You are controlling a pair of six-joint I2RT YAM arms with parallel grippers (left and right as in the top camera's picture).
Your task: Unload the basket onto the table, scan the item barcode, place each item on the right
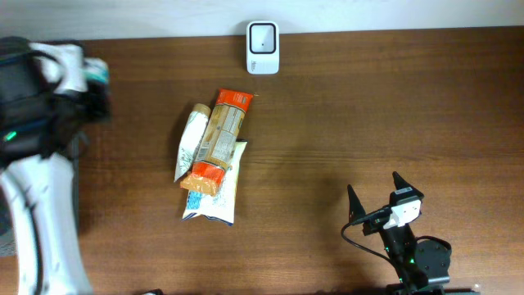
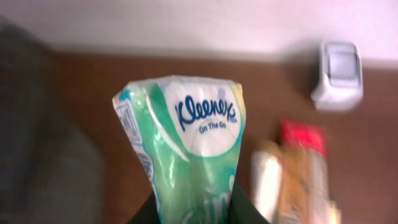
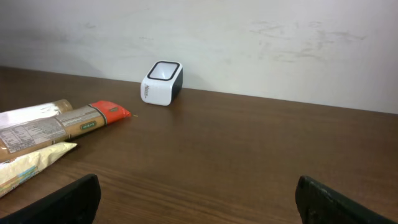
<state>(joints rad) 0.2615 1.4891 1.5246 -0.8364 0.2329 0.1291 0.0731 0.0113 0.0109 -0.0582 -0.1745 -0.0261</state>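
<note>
Kleenex pack [image 2: 186,155] is held high up by left gripper [image 2: 194,211], far left, well apart from scanner [image 2: 339,74]. Right gripper [image 1: 377,197] is spread wide, empty. Risk: soft wrap may be twisted/slipped in grip, so barcode is missed by scanner window.

This is looking like a test bench posing as a shop checkout. A small white barcode scanner [image 1: 263,47] is standing at the back edge of a wood-grain tabletop [image 1: 368,123] against a bare white wall [image 3: 249,43]. Retail snack packets [image 1: 214,143] are lying heaped, and a Kleenex tissue pack [image 2: 193,149] is showing its branding.
</note>
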